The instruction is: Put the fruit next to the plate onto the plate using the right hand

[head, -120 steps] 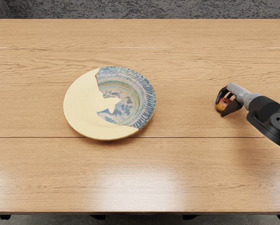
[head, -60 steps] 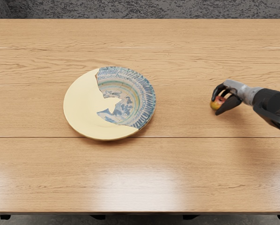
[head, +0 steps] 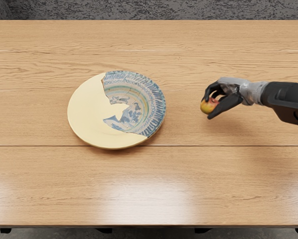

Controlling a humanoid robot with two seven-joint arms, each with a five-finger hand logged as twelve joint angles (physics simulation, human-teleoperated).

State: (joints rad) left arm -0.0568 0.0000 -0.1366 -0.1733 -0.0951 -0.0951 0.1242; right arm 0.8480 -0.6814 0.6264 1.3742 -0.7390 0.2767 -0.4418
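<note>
A small yellow and red fruit [head: 207, 105] is held in my right hand [head: 216, 99], whose dark fingers are curled around it above the wooden table [head: 149, 184]. The arm reaches in from the right edge. The hand with the fruit is to the right of the round plate [head: 89, 119], with a gap of bare wood between them. The plate is cream on its left part and carries a blue patterned area on its right part. My left hand does not show.
The table's far edge runs along the top of the view, with dark floor behind it. The near edge lies at the bottom.
My right hand has carried the fruit leftward toward the plate and slightly up, and the arm now lies more level across the right edge.
</note>
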